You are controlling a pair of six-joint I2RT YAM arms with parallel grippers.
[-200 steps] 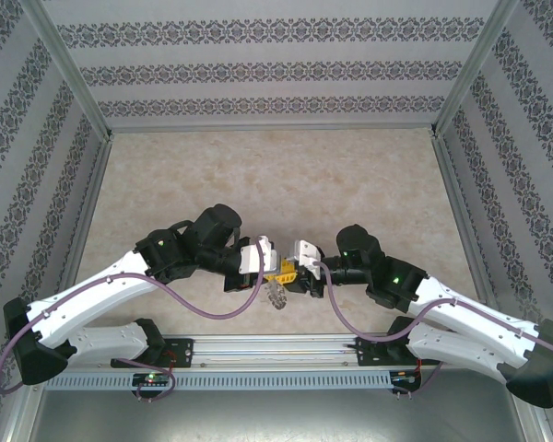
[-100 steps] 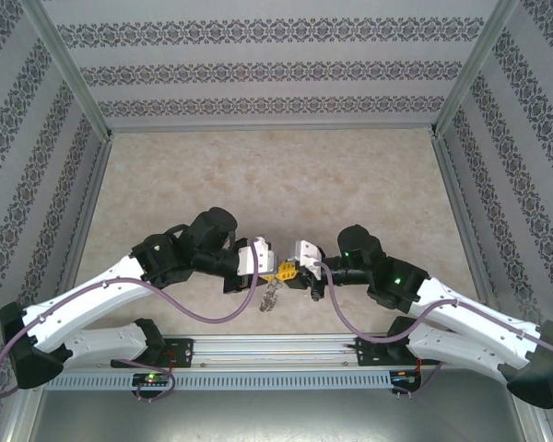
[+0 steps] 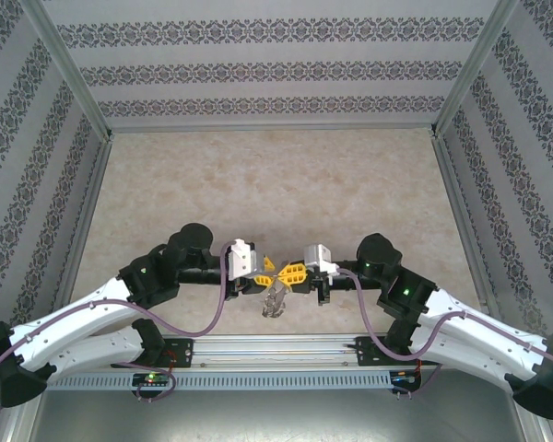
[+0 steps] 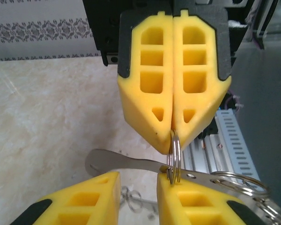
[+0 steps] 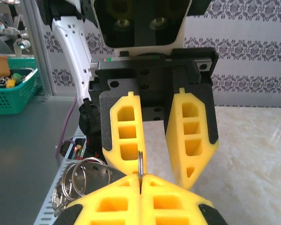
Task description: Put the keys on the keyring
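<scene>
Above the worktop, close to the middle of its near edge, the two claws meet tip to tip. The right claw is closed, its yellow fingers pressed flat together, and it grips the keyring by the rim between their tips. In the left wrist view the keyring shows edge-on as a thin double wire that runs down from those tips and ends against the inner edge of one finger of the left claw. The left claw is open: its two fingers stand apart with a clear gap between them, and the keyring sits beside one finger rather than being pinched by both. A flat metal strip lies across just above the left claw's fingers and passes through the keyring. A bunch of small rings hangs off the keyring on the side toward the near edge, and from above it dangles just below the two claws.
</scene>
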